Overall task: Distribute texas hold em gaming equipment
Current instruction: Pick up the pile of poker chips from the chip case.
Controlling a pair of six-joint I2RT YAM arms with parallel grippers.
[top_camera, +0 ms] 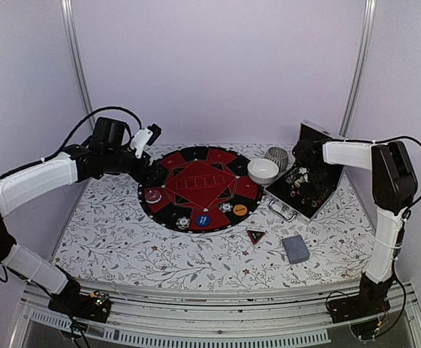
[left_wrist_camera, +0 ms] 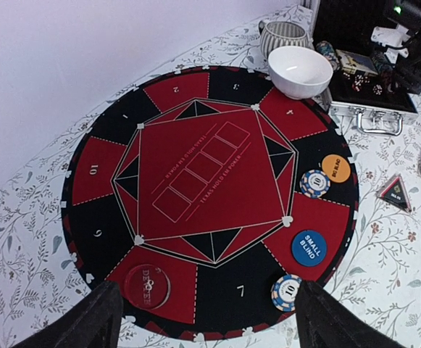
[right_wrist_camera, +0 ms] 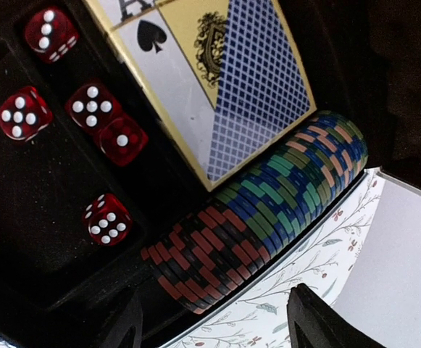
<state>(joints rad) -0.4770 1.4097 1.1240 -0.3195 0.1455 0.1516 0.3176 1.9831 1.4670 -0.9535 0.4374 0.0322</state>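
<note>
Chips are my main concern: the row of striped poker chips (right_wrist_camera: pixel 268 210) stands on edge in the silver-edged case (top_camera: pixel 308 185), which lies open just off the right side of the round mat (left_wrist_camera: pixel 196 167). They look hard, smooth and slippery. Each one is light, but a loosely pinched few would likely fan out or topple. I judge the best hold is across the flat faces of a short stack at the row's end, not on the rounded rims. My right jaws hang over that row, spread wide with nothing between them. The chips are just ahead of the tips, and the red dice (right_wrist_camera: pixel 94 109) and boxed cards (right_wrist_camera: pixel 224 80) lie deeper in the case. My left jaws stand wide apart and empty above the mat's left rim, a clear dealer disc (left_wrist_camera: pixel 147 285) just ahead of one finger and a striped chip (left_wrist_camera: pixel 286 292) ahead of the other. Toward the mat's right rim sit a blue disc (left_wrist_camera: pixel 309 248), an orange disc (left_wrist_camera: pixel 335 168) and a second chip (left_wrist_camera: pixel 315 183). The triangular marker (left_wrist_camera: pixel 396 193) and loose deck (top_camera: pixel 296 249) lie on the bench off the mat's near-right edge, thin and flat, probably needing an edge pick.
</note>
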